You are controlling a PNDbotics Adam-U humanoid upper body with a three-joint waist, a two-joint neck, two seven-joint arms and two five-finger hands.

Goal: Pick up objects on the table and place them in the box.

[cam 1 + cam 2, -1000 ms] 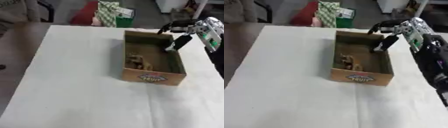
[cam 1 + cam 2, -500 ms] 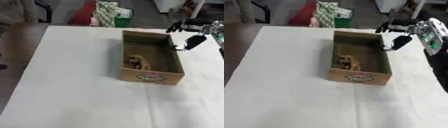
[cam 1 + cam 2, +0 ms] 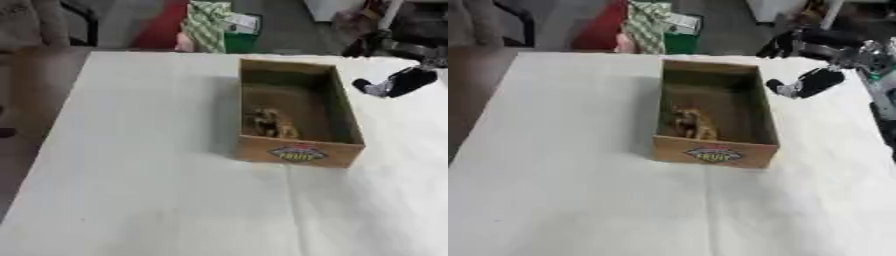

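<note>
A brown cardboard box (image 3: 298, 152) with a fruit label on its front wall stands on the white table, a little right of the middle. Inside it, near the front left, lies a small tan and brown thing (image 3: 270, 123). My right hand (image 3: 808, 83) hovers just past the box's right wall near the far end, above the table. It is open, its dark fingers relaxed, and it holds nothing. My left hand shows in neither view.
The white tablecloth (image 3: 131, 150) spreads wide to the left and in front of the box. Beyond the far edge stand a green and white striped bag (image 3: 206, 24) and something red (image 3: 163, 26). A brown tabletop strip (image 3: 22, 115) borders the cloth's left edge.
My right hand has drawn back from above the box's inside to the right, outside its right wall. The tan thing in the box has stayed put.
</note>
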